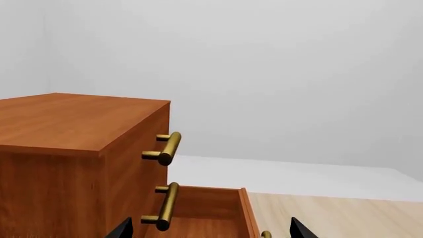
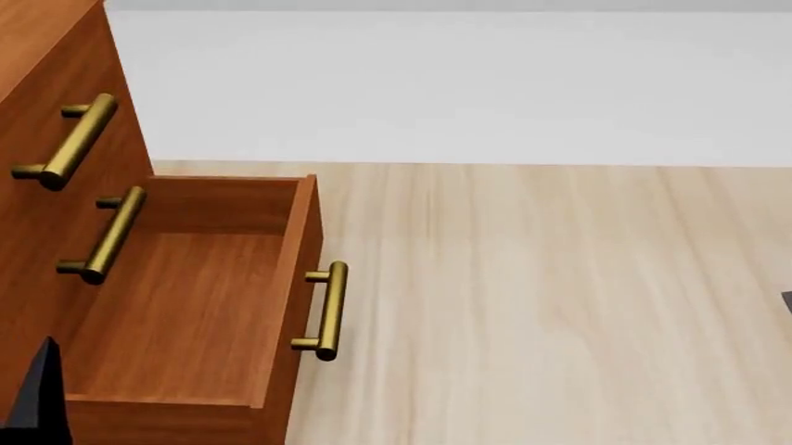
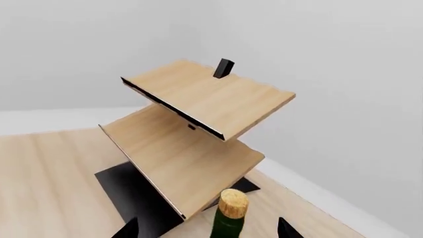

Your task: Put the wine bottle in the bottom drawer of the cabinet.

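A: Wine bottle (image 3: 229,214) — where is it placed?

B: Seen only in the right wrist view: cork and green neck, upright, between the two dark tips of the right gripper (image 3: 208,229). It is just beside the front edge of the pale wooden rack (image 3: 191,148) with the black base. Whether it stands on the floor or is lifted cannot be told.

A: Is it gripped?

B: The jaws are spread on either side of the neck, apart from it. No contact is shown; whether they are merely released cannot be confirmed lower down.

A: Progress?

B: The bottom drawer (image 2: 198,306) of the cabinet (image 1: 73,129) is pulled out and nothing is seen in it. That step is judged done. Grasping, carrying and lowering the bottle into the drawer are left.

A: Left arm?

B: The left gripper (image 1: 210,229) is held by the cabinet's front, pointed over the open drawer, tips spread wide with nothing between them. In the head view only a dark sliver is caught at the lower edge.
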You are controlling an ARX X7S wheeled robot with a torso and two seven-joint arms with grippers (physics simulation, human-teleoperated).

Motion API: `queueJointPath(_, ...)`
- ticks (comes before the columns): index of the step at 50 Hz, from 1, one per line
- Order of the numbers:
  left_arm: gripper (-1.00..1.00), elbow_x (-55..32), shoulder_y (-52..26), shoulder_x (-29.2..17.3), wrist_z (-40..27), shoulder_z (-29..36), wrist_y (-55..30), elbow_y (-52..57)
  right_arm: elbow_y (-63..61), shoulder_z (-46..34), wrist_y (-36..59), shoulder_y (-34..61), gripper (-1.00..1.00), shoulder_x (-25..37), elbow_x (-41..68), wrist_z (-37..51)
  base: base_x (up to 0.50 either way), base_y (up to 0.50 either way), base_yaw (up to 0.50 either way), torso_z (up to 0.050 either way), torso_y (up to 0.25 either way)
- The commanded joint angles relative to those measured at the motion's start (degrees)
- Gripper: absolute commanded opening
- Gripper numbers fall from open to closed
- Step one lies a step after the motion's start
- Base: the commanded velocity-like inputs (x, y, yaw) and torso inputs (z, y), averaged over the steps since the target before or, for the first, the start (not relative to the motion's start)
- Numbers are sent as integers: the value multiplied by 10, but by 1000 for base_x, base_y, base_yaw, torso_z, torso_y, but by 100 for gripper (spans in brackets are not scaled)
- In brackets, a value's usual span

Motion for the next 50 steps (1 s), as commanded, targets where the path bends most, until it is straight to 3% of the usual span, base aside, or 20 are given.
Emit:
queueJointPath(1, 100, 2, 0, 0, 0, 2, 0, -1, 29, -7, -14, 4, 100, -13, -5, -8, 0, 0, 0, 0, 0)
queueJointPath(50, 100, 9, 2, 4, -1, 7, 8, -10, 160, -19, -37, 81, 100, -15, -7, -49, 0, 0, 0, 0, 0)
